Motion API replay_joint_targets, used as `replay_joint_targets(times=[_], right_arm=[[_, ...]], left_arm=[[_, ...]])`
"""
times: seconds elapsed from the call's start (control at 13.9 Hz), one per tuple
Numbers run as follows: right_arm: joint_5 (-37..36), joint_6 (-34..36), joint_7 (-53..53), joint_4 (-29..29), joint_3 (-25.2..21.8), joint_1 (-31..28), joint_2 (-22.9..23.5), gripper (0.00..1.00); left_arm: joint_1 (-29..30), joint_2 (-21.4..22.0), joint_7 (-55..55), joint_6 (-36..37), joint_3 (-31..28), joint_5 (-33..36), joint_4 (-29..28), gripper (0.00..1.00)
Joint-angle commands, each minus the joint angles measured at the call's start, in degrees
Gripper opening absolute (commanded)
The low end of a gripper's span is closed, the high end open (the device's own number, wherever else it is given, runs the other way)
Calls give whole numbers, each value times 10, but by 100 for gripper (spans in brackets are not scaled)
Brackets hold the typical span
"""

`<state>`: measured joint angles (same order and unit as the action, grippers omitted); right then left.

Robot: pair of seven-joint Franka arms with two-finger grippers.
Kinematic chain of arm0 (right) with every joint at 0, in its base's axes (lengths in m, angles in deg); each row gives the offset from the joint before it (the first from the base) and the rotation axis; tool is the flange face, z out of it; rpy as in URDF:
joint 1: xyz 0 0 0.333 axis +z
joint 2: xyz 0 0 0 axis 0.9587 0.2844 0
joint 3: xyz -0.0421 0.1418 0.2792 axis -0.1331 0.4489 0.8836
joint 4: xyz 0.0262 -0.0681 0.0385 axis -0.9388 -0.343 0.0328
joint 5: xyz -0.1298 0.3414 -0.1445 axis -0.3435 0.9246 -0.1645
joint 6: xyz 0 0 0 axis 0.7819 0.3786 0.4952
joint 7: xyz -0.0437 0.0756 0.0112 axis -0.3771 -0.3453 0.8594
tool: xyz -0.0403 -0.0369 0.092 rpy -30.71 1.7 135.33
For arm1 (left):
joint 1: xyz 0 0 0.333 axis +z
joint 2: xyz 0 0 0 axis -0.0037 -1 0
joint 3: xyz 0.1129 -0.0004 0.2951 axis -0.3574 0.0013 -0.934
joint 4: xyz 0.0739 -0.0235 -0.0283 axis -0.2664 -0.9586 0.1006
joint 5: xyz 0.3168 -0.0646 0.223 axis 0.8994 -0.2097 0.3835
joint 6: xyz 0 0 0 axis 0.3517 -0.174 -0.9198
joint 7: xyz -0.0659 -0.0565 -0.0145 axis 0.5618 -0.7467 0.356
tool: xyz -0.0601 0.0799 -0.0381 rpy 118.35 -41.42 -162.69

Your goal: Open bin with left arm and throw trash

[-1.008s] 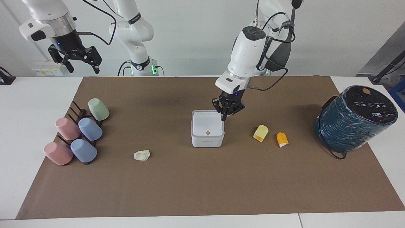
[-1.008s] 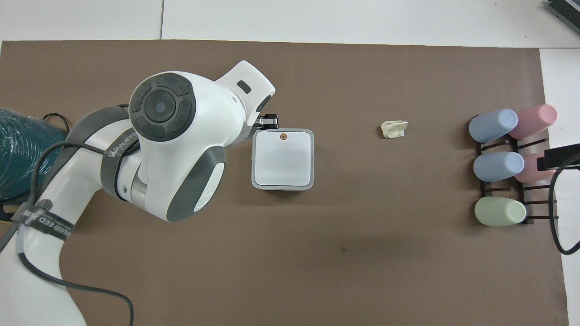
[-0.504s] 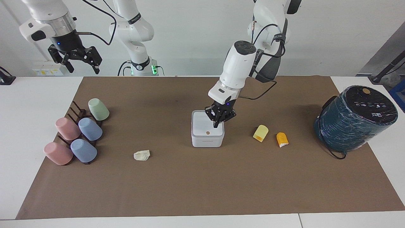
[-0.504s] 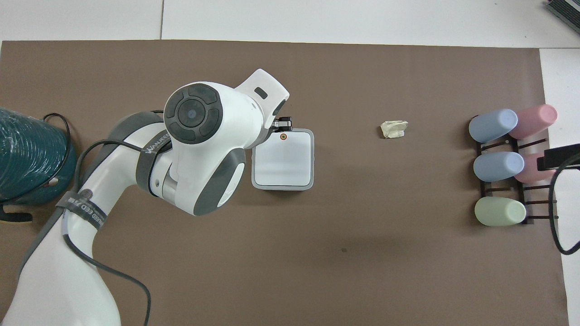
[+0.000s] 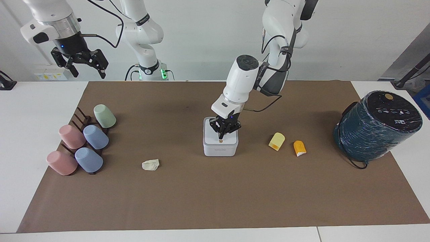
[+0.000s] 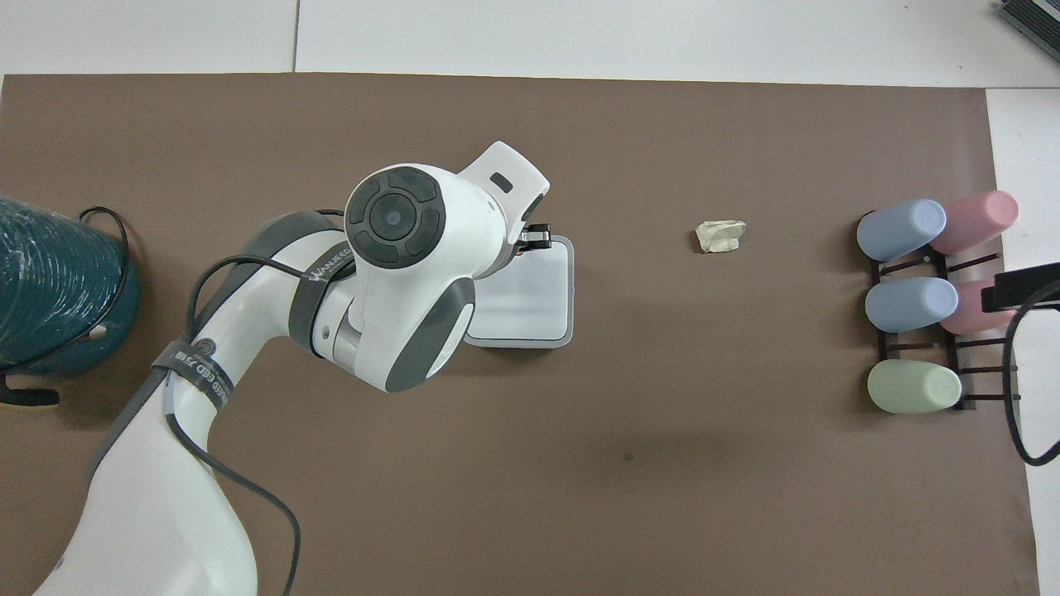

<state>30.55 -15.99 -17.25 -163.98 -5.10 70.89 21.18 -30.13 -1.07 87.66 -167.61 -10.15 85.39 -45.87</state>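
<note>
The small white square bin [image 5: 220, 144] [image 6: 538, 290] stands mid-mat with its lid down. My left gripper [image 5: 220, 137] is shut, its tips pointing down at the lid right over the orange dot [image 5: 220, 141]; whether they touch it I cannot tell. In the overhead view the left arm covers much of the bin and the dot. The trash lies on the mat: a cream paper wad [image 5: 150, 164] [image 6: 719, 236] toward the right arm's end, a pale yellow piece [image 5: 276, 141] and an orange piece [image 5: 299, 148] toward the left arm's end. My right gripper [image 5: 84, 66] waits high and open.
A big dark teal wrapped cylinder [image 5: 376, 124] [image 6: 50, 290] with a black top leans at the left arm's end of the mat. Several pastel cups [image 5: 82, 143] [image 6: 919, 298] lie on a dark rack at the right arm's end.
The left arm has swung from beside the bin's corner to over the lid, bringing its shut gripper down onto the orange dot. The right arm has not moved.
</note>
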Motion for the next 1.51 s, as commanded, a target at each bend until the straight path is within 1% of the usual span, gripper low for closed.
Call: replay_joint_targets(times=[0.0, 0.94, 1.44], right_arm=[[8, -9, -14, -11, 1, -3, -9, 100], [8, -8, -14, -10, 1, -3, -9, 100], [8, -9, -14, -10, 1, -3, -8, 100]], left_arm=[[-9, -18, 9, -3, -10, -3, 22, 0], [-6, -25, 10, -20, -11, -1, 21, 0], [-4, -25, 11, -30, -12, 1, 8, 0]])
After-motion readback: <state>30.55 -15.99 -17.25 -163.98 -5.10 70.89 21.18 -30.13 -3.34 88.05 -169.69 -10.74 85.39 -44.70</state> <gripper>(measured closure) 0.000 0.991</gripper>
